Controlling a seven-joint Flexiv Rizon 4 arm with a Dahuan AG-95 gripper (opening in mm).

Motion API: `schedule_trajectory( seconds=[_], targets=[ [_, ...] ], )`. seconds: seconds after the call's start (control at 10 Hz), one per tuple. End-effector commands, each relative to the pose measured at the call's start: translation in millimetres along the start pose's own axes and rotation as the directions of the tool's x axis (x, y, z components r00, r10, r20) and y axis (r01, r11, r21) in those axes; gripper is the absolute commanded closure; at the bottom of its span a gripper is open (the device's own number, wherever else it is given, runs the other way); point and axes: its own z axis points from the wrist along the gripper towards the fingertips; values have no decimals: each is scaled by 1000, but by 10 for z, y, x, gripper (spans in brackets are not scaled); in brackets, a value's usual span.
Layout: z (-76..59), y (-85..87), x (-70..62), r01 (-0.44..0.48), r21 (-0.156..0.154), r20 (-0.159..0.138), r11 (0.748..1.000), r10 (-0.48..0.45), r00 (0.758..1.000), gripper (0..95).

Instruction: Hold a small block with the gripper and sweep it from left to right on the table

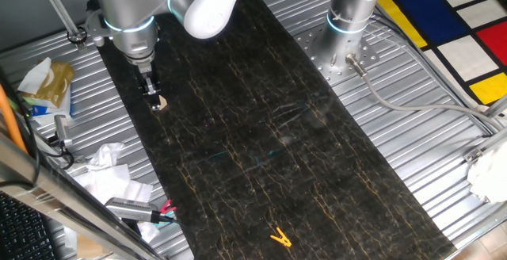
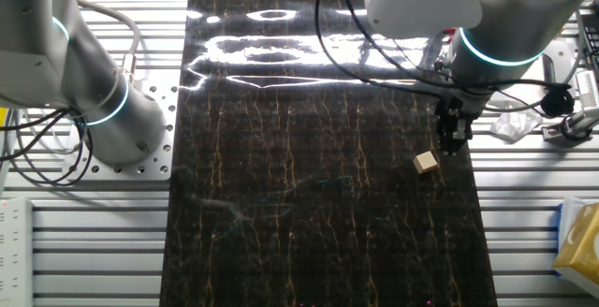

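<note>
A yellow clip [image 1: 279, 238] lies alone at the near end of the black, gold-veined tabletop [image 1: 261, 157], well apart from everything else. Farther along, near the tabletop's left edge in one fixed view, the small block [image 1: 160, 104] rests flat on the surface. The tool [image 1: 150, 88] hangs just beside it on the silver arm [image 1: 131, 10]. In the other fixed view the small block [image 2: 426, 163] sits just off the black fingertips of the tool [image 2: 452, 138], free of them rather than pinched. Whether the fingers are fully pressed together I cannot tell. Beyond, a second arm's base [image 1: 348, 22] stands on the grey ribbed frame.
</note>
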Motion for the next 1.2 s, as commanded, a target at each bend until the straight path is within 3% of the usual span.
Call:
schedule_trajectory(
  seconds=[0.1,0.4,0.5,0.7,1.2],
  targets=[
    [13,0,-13,2,1,0,1000,-2,1000,380],
    [12,0,-13,10,32,10,999,-10,1000,380],
    [4,-1,-8,15,39,29,999,-17,999,380],
    [-3,3,-3,18,37,14,999,-18,1000,380],
    [-4,4,-4,42,28,22,999,-42,999,380]
  ],
)
